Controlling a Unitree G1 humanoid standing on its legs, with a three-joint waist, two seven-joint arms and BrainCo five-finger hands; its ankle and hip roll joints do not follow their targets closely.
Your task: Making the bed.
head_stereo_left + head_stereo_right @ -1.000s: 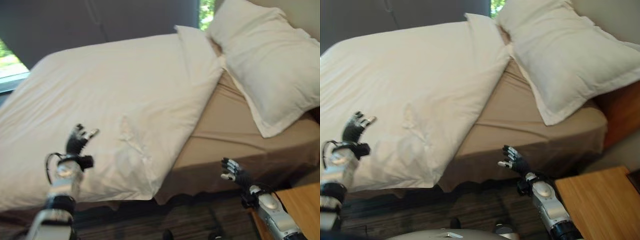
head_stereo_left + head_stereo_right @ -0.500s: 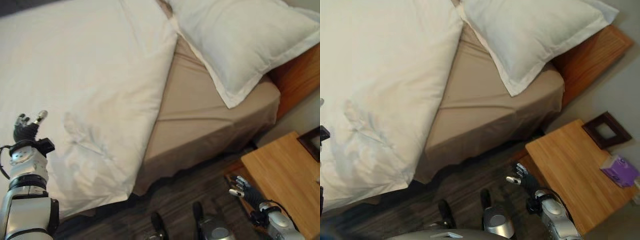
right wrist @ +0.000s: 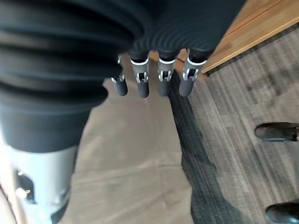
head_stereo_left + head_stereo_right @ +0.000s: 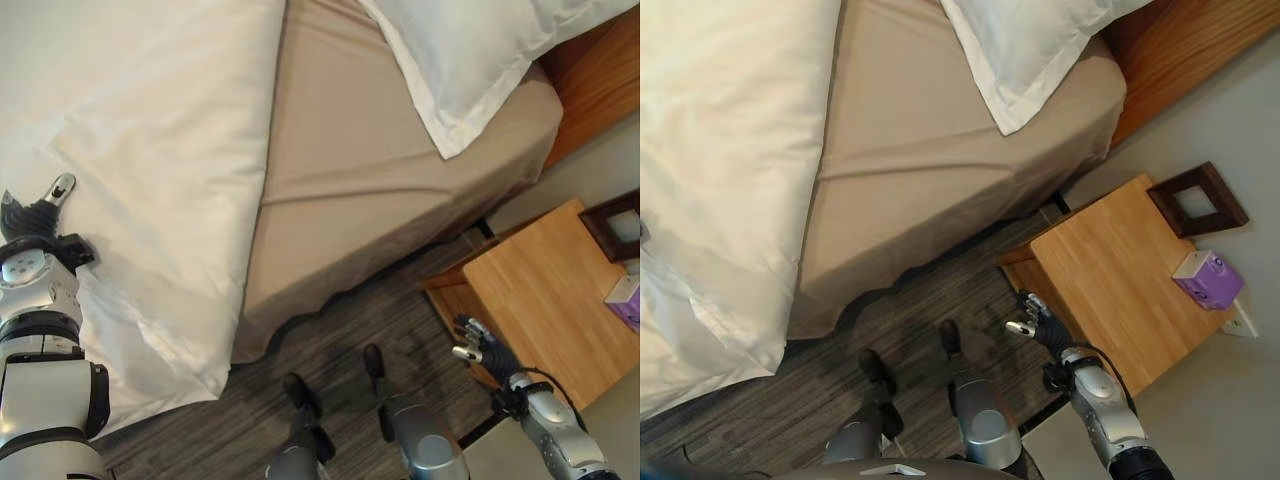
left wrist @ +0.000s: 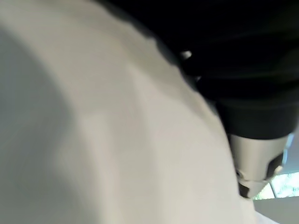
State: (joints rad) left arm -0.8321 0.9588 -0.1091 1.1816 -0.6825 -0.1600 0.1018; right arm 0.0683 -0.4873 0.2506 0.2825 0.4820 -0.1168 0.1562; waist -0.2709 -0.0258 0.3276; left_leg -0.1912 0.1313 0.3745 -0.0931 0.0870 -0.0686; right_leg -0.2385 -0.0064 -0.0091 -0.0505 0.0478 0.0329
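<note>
One white duvet covers the left part of the bed, its near corner drooping over the edge toward the floor. To its right the tan fitted sheet lies bare, and one white pillow rests at the far right. The left hand hovers over the duvet's near-left part, apparently relaxed and grasping nothing. The right hand, fingers loose and empty, hangs over the grey floor beside one wooden nightstand bearing one dark frame and one purple box.
</note>
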